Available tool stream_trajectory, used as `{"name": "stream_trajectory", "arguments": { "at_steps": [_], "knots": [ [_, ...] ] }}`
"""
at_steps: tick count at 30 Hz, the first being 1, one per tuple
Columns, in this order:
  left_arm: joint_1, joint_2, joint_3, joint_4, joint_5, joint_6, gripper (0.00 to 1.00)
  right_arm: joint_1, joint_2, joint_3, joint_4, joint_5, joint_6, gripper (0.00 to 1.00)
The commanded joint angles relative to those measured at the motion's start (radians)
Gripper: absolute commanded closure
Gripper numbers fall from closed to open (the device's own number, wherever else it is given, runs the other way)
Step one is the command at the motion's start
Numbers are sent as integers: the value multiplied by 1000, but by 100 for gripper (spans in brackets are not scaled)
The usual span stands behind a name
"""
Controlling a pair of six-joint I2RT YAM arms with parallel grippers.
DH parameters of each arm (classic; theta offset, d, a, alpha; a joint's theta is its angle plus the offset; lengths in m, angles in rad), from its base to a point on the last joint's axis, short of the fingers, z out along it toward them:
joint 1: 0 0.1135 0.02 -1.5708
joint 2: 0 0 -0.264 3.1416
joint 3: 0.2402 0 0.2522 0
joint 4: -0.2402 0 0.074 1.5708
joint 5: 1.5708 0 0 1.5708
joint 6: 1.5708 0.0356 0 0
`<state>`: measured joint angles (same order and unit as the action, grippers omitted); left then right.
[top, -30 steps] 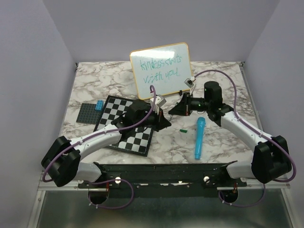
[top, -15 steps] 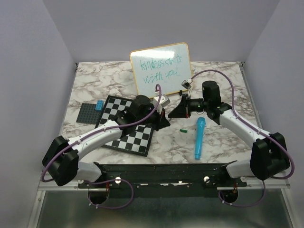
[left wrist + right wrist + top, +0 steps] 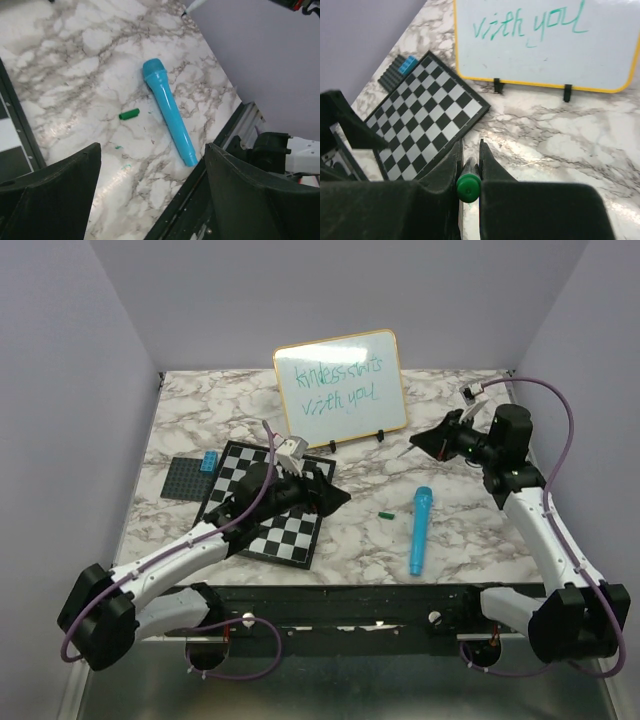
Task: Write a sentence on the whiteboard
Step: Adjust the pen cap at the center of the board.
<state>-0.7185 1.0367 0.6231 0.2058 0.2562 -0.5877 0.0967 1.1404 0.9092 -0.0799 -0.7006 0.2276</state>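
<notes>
Both arms drawn apart since 1 second ago. Left gripper [image 3: 151, 160] sprung wide, released, holding nothing. Right gripper [image 3: 469, 150]: 2 fingers clenched on green marker [image 3: 468, 187]. Bare marble table [image 3: 75, 60] ahead of left fingers, carrying green cap [image 3: 129, 114] and blue toy microphone [image 3: 167, 110]; table edge beside 1 finger. Whiteboard [image 3: 355, 420], bearing sentence [image 3: 330, 385], upright ahead of right fingertips, well apart. Checkered board [image 3: 430, 115] ahead-left of them.
</notes>
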Motion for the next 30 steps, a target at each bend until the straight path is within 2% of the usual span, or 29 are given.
{"name": "stream_trajectory", "arguments": {
  "at_steps": [1,3,4,5,6,7,9,10,13,16,22,30],
  "knots": [
    [-84,158,9,83,-113,-415,17,-64,1,13,-40,75,-11,100],
    [-163,212,64,11,-210,-503,22,-92,-2,14,-41,67,-4,100],
    [-194,270,148,-82,-353,-532,22,-92,-4,13,-40,64,-1,100],
    [-229,310,218,-177,-412,-559,23,-115,-11,14,-41,59,3,99],
    [-267,357,303,-298,-470,-666,25,-130,-16,13,-41,58,4,99],
    [-283,470,489,-570,-542,-735,33,-137,-21,13,-41,56,7,99],
    [-311,598,678,-820,-574,-864,52,-163,-24,13,-40,49,15,99],
    [-315,719,830,-986,-574,-883,63,-170,-25,13,-41,46,16,100],
    [-318,903,1022,-1147,-529,-917,63,-204,-31,11,-40,29,29,100],
    [-318,1002,1121,-1213,-508,-940,57,-242,-44,7,-40,4,42,99],
    [-314,1066,1184,-1224,-535,-975,43,-316,-30,3,-37,-63,72,99],
    [-305,1220,1383,-1342,-515,-977,41,-330,-28,-4,-26,-92,87,99]
  ]
}}
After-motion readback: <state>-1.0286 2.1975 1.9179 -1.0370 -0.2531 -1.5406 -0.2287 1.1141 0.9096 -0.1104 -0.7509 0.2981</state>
